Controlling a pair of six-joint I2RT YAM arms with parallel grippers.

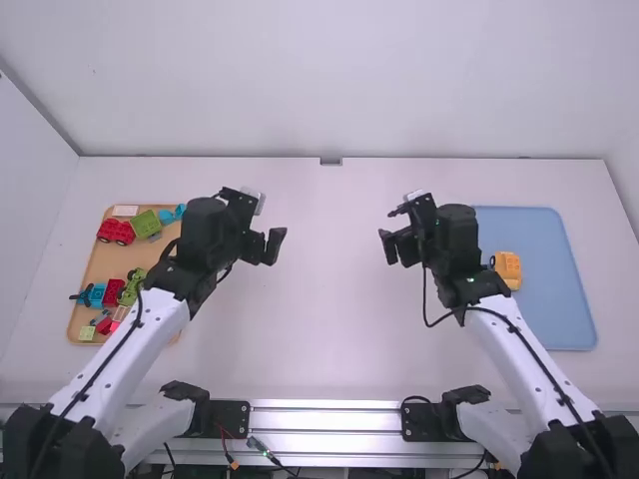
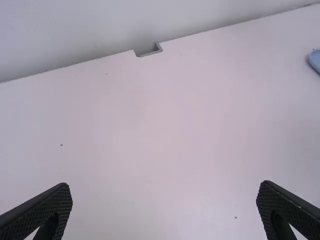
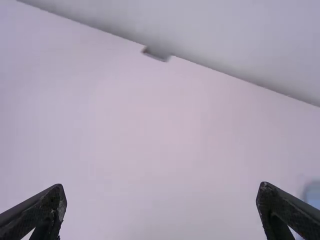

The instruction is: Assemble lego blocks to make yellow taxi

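Observation:
My left gripper [image 1: 266,246] stands open above the table left of centre, with nothing between its fingers; in the left wrist view the left gripper [image 2: 165,207] spreads wide over bare white surface. Right of centre, the right gripper [image 1: 397,248] also hangs open and holds nothing, as the right wrist view shows for the right gripper [image 3: 162,207]. A yellow-orange block piece [image 1: 507,269] sits on the blue tray [image 1: 559,324], partly hidden behind the right arm. On the orange-brown tray [image 1: 107,261] lie a red piece [image 1: 115,232], a green block [image 1: 146,225] and a blue piece [image 1: 97,295].
The left arm covers part of the orange-brown tray, which also holds a white block [image 1: 125,211] and several other small coloured pieces. White table [image 1: 324,299] spreads between the two arms. A wall rises behind its far edge, where there is a small notch [image 1: 330,161].

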